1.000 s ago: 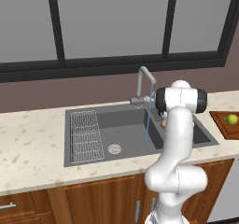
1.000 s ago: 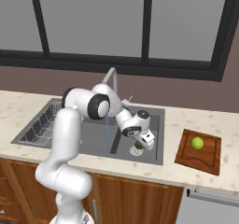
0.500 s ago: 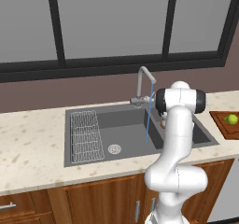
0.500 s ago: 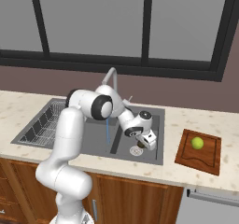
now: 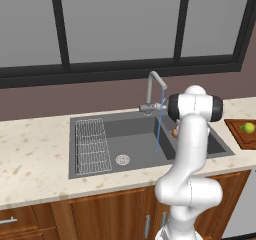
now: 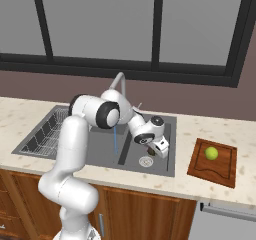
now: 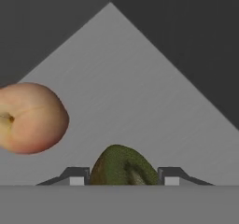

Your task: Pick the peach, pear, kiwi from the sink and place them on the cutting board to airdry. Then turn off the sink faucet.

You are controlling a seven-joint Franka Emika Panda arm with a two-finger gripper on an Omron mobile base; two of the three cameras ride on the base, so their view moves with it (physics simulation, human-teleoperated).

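The light is even and soft in all pictures, with no clear source and no glare. Both base views are sharp to the edges, without bending of straight lines. The sink (image 5: 145,139) inside is darker than the pale counter (image 5: 35,159), and shadows are very weak. In the hand view the peach (image 7: 30,118) at 9 o'clock looks a little soft, with a smooth shade on its lower side.
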